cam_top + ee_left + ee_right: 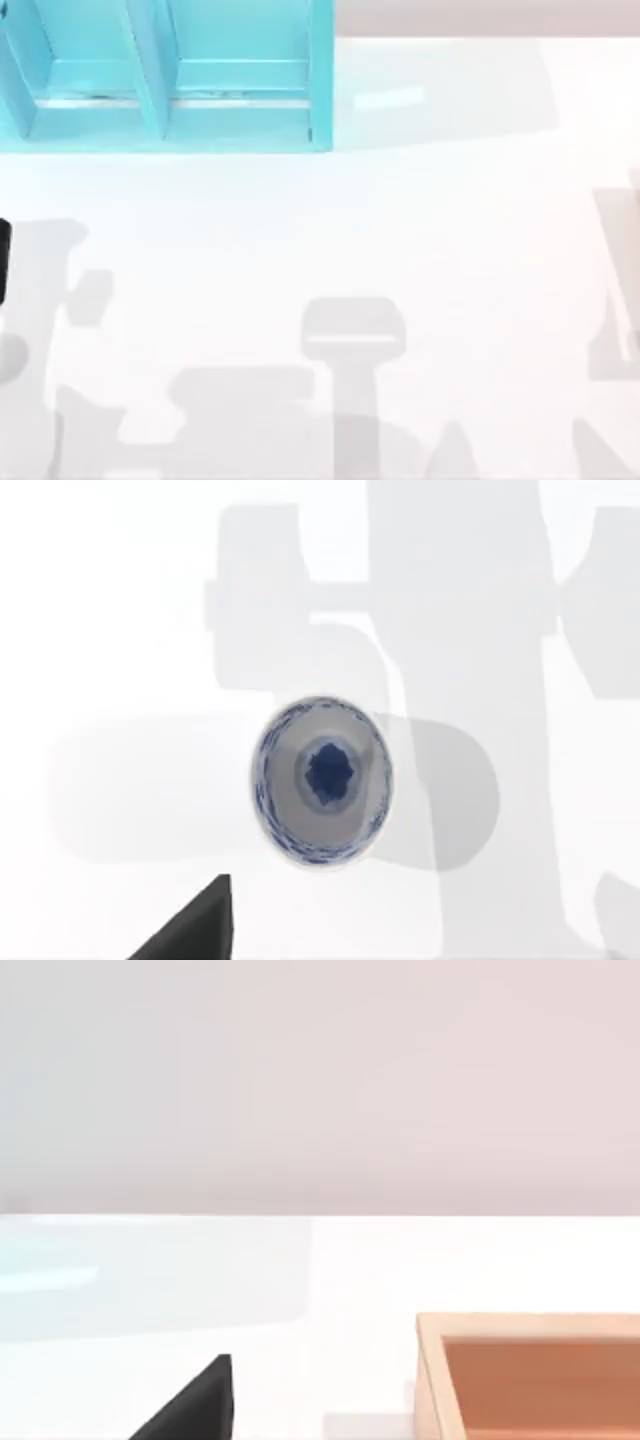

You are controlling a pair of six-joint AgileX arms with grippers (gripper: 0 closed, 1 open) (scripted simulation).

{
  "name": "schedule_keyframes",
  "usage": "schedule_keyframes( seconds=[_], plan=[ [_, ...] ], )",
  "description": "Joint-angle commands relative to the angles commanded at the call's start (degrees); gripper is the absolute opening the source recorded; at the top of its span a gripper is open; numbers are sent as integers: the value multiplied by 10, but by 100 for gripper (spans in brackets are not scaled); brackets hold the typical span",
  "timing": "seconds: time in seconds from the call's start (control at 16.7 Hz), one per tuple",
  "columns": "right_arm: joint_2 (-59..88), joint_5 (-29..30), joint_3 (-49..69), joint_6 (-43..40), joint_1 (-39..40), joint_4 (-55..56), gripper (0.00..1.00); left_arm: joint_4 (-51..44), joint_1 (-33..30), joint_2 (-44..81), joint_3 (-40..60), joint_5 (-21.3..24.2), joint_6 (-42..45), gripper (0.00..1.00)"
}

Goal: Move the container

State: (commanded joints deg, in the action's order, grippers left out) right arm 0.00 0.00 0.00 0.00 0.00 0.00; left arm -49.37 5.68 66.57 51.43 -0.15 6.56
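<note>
The container (321, 75) is a large turquoise box with thick walls at the table's far left in the top view, cut off by the picture's top and left edges. An inner divider (148, 70) splits it into compartments, which look bare inside. A black sliver of my left arm (3, 262) shows at the left edge, well in front of the container. The left wrist view has a dark part of my left gripper (195, 925) above the white table. A dark part of my right gripper (195, 1405) appears in the right wrist view, apart from the container.
A blue-and-white bowl (321, 780) lies on the table under the left wrist camera. In the right wrist view, a shallow wooden box (428, 1380) sits on the table near the right gripper. Grey arm shadows fall across the white table (350, 220).
</note>
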Motion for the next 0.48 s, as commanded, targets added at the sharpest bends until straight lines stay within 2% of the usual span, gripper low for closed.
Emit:
schedule_keyframes(
  seconds=[0.24,0.48],
  plan=[
    [0,0,0,0,0,0,100,-124,14,163,133,0,16,100],
    [0,0,0,0,0,0,100,-197,23,264,218,1,26,100]
  ],
)
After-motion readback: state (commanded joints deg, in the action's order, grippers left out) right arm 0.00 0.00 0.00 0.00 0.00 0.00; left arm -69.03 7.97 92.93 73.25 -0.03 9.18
